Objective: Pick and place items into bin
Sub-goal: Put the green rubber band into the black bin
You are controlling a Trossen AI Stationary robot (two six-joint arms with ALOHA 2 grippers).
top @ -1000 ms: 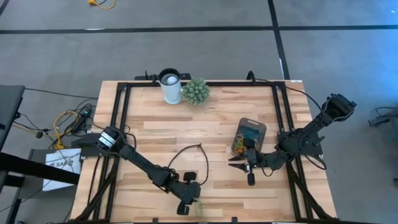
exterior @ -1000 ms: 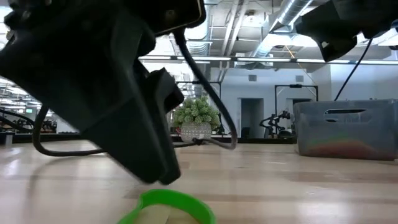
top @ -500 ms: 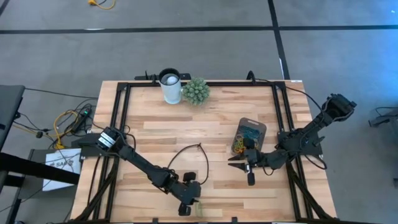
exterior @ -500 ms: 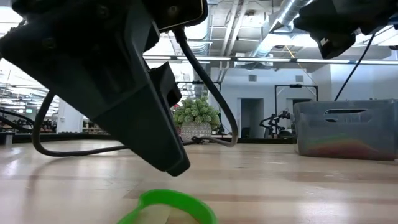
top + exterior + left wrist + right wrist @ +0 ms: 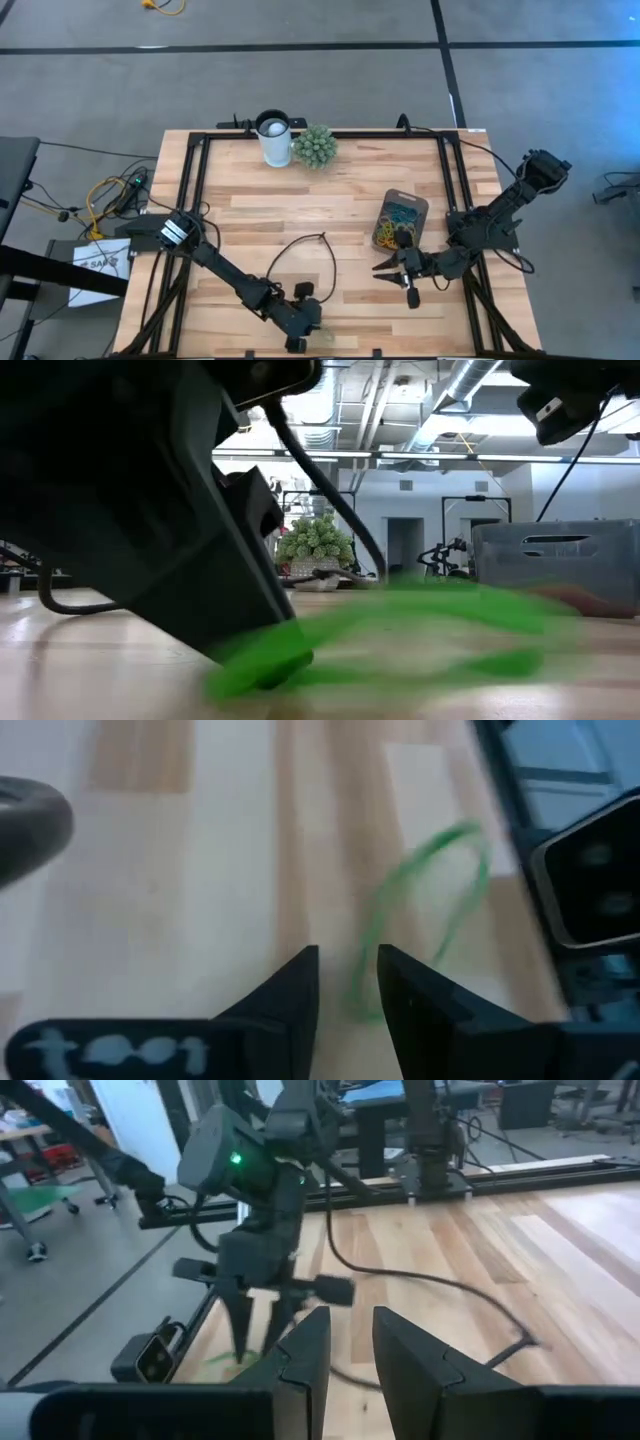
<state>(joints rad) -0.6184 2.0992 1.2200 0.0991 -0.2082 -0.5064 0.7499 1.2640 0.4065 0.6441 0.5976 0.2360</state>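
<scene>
While the left arm is reaching along the near edge of the tabletop (image 5: pixel 250 215), its left gripper (image 5: pixel 303 335) is pointing down at the wood beside a green rubber band (image 5: pixel 425 910). Seen from the left wrist, the two dark fingers (image 5: pixel 290 995) are standing slightly apart with a narrow gap; one end of the green loop is lying at that gap, though whether the fingers are pinching it cannot be told. The loop itself is showing smeared in the low view (image 5: pixel 400 630), stretching across the wood from the fingertips.

The right gripper (image 5: pixel 405 280) is hovering over the right half of the tabletop, just on the near side of the bin (image 5: pixel 401 218). Its fingers (image 5: pixel 305 1350) are sitting a small way apart and are holding nothing.

The bin is resting on the right half of the tabletop, with a heap of coloured rubber bands (image 5: pixel 390 232) inside it at its near end. In the low view it is appearing as a grey translucent box (image 5: pixel 555 565) at the far right.

A white cup (image 5: pixel 273 138) and a green spiky plant ball (image 5: pixel 315 146) are standing side by side at the far edge. A black cable (image 5: pixel 300 250) is looping across the middle of the wood.
</scene>
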